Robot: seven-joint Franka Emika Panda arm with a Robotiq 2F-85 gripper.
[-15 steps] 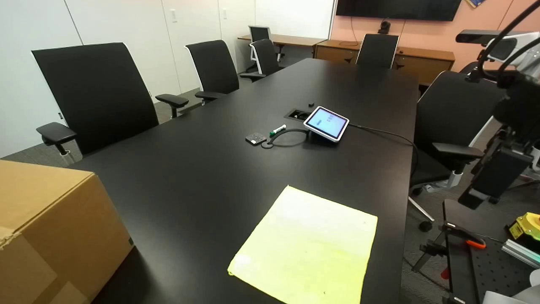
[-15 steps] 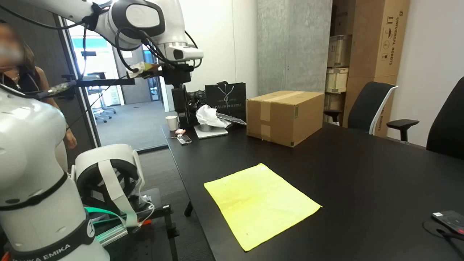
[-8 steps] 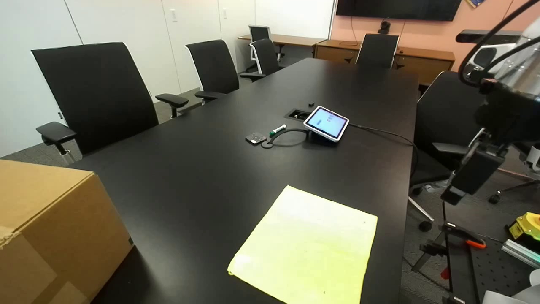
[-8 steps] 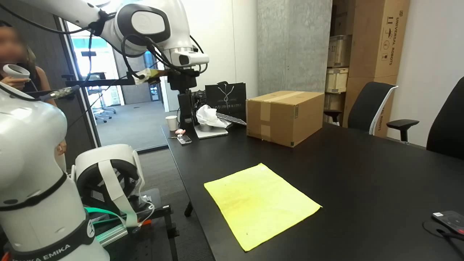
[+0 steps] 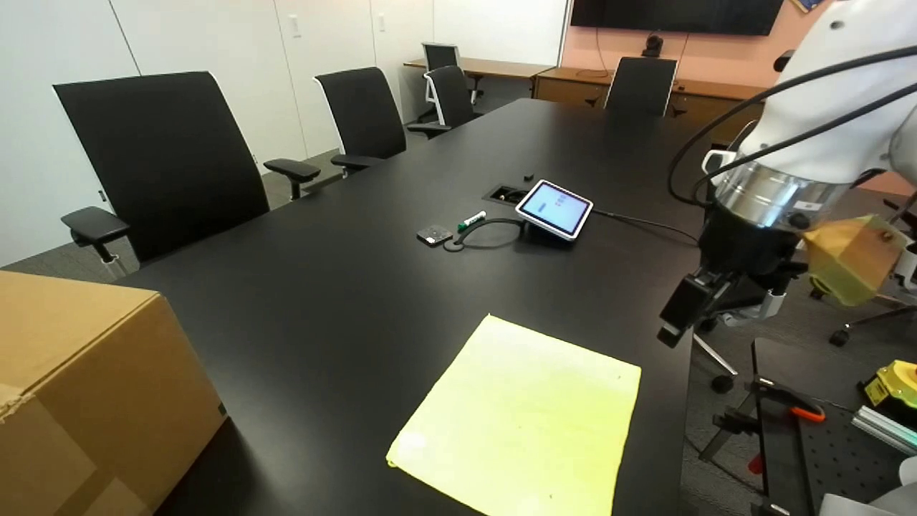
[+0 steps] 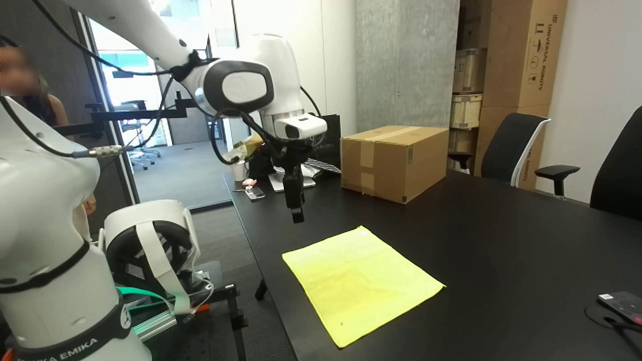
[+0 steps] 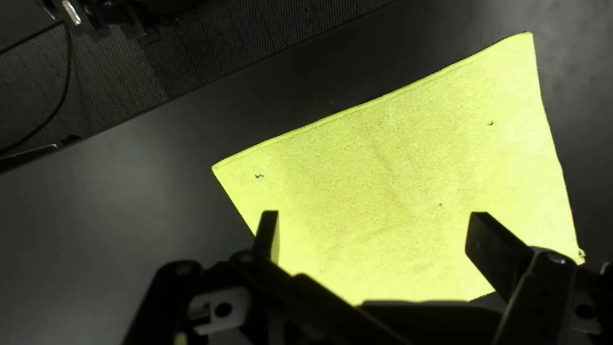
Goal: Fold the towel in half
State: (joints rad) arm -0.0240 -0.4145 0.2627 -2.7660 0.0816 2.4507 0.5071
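The pale yellow towel lies flat and unfolded on the black table. It shows in both exterior views and fills much of the wrist view. My gripper is open, with its two fingers wide apart and nothing between them. In the wrist view the towel shows below and between the fingers. In an exterior view the gripper hangs above the table, off the towel's edge and not touching it. It also shows near the table's side edge. The towel's lower part in the wrist view is hidden behind the gripper.
A brown cardboard box stands on the table beyond the towel. A tablet, a green marker and cables lie farther along. A white cup and a black bag stand near the table's end. A person stands behind the arm.
My arm has moved from beyond the table's side edge to over the table, lower and closer to the towel. The towel has not moved.
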